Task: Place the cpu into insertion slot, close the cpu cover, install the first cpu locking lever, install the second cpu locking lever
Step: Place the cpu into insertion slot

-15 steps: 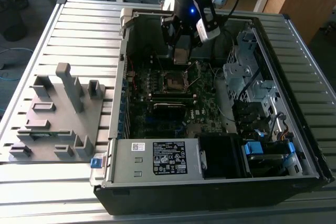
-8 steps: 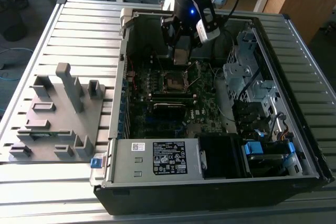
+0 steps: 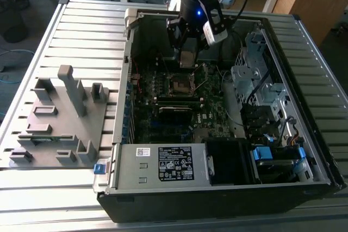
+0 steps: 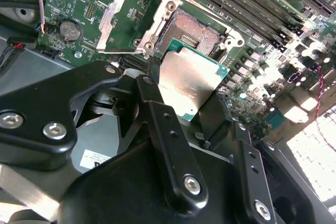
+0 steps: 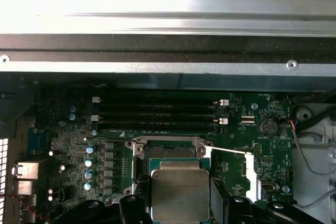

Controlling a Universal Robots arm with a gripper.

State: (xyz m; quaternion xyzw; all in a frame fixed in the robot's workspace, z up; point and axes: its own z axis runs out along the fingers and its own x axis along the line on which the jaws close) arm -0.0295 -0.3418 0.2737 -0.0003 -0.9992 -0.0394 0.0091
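My gripper (image 4: 185, 88) is shut on the cpu (image 4: 191, 80), a flat square chip with a dull metallic top, clamped by its edges between two black fingers (image 4: 153, 74). The chip hangs tilted just above the insertion slot (image 4: 197, 31), a black square socket with a silver rim and bare contacts. The cpu cover (image 4: 122, 18), a silver frame, is swung open and lies back beside the slot. In the first wrist view the cpu (image 5: 180, 192) overlaps the near part of the slot (image 5: 170, 152). In the exterior view the gripper (image 3: 187, 62) hovers over the slot (image 3: 181, 84), where a thin lever (image 3: 200, 82) seems raised.
The open computer case (image 3: 217, 188) lies on a slatted metal table (image 3: 81, 31). Long black memory sticks (image 5: 157, 114) run beside the slot. A silver drive cage (image 3: 255, 74) stands at the exterior view's right. A grey fixture block (image 3: 60, 118) sits outside the case.
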